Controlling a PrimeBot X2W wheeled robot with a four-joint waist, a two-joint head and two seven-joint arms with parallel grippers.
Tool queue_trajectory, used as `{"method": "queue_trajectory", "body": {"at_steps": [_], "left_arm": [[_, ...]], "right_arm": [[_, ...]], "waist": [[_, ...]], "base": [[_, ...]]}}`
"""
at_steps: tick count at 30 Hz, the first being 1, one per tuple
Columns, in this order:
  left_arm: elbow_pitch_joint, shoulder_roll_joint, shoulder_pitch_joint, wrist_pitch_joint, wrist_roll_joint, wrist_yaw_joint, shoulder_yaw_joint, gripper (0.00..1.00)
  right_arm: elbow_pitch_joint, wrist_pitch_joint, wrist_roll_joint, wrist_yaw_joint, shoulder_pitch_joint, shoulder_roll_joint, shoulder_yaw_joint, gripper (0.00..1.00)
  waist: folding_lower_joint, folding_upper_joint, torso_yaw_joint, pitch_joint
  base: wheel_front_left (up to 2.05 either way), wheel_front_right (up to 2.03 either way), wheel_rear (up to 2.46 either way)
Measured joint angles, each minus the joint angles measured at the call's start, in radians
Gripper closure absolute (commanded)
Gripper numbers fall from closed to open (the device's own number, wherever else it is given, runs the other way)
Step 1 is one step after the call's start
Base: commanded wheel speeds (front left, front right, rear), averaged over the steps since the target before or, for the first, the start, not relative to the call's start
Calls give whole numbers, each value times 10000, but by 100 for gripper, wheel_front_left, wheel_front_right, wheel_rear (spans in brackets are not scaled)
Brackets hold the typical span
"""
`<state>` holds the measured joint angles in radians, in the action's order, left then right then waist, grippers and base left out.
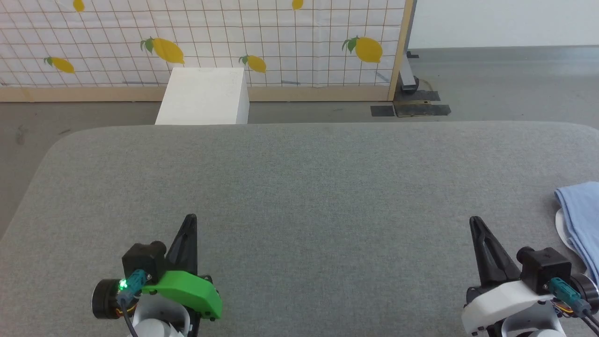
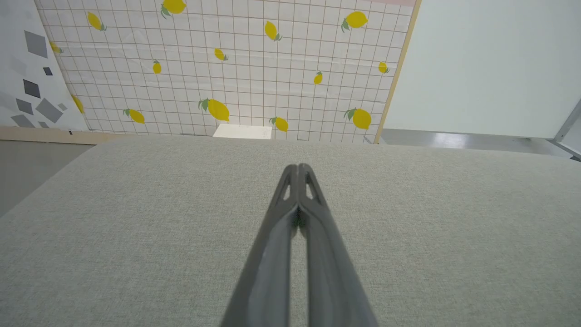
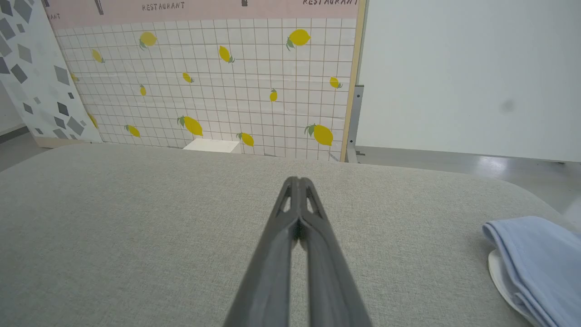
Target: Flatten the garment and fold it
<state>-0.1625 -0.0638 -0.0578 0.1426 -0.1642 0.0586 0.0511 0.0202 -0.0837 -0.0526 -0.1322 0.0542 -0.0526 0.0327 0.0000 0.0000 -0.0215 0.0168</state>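
Observation:
The garment [image 1: 581, 220] is a light blue shirt with a white edge beneath it, lying bunched at the far right of the grey padded table [image 1: 299, 187] and cut off by the frame edge. In the right wrist view the garment [image 3: 535, 259] lies at the lower right. My right gripper [image 1: 474, 221] is shut with nothing in it, just left of the garment and apart from it; its closed tips [image 3: 297, 180] point across the bare table. My left gripper [image 1: 191, 218] is shut and empty at the lower left, its tips [image 2: 297, 167] pressed together.
A white box [image 1: 204, 96] stands on the floor beyond the table's far edge. Behind it runs a lemon-print screen [image 1: 196, 42] with a wooden frame. Grey floor [image 1: 505, 84] lies to the far right. The table's corners are rounded.

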Motion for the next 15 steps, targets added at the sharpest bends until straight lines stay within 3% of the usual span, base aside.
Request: {"method": "queue_trajectory", "body": {"at_steps": [15], "left_arm": [[339,12,113,-278,272,-117,-82,100]], "right_arm": [[-38,182,96,0,-127,2,-58,100]], "waist": [[0,0,46,-36]], "base": [[0,0,0]]}}
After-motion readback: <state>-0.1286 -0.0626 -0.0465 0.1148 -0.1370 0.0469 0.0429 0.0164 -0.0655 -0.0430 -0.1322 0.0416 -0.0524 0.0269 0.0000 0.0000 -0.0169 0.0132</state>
